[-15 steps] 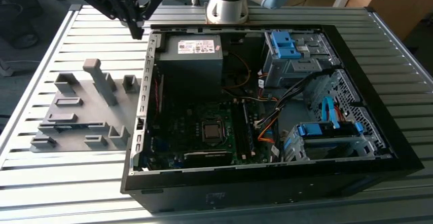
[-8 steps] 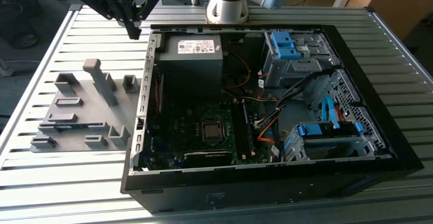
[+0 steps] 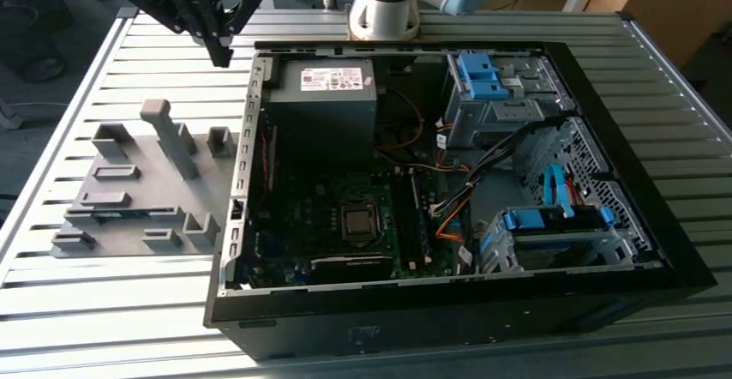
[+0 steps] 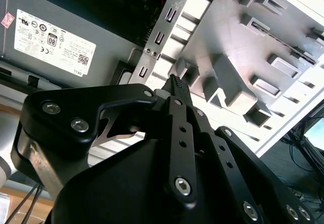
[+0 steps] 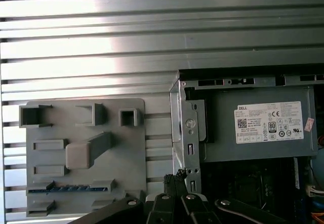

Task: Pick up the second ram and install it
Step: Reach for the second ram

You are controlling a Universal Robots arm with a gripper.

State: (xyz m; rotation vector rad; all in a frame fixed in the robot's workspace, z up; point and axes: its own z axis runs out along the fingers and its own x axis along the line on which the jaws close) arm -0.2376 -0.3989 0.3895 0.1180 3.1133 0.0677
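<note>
Nearby, gripper (image 3: 221, 53) hovers beside case wall (image 3: 254, 96).

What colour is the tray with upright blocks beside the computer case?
The tray is plain grey, best seen in the first wrist view.

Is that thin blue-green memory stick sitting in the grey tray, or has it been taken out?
In: the second ram stands on edge between two blocks of the grey tray.

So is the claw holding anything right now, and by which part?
Nothing is held. The claw is shut with nothing between its tips, and the second ram lies in the grey tray.
</note>
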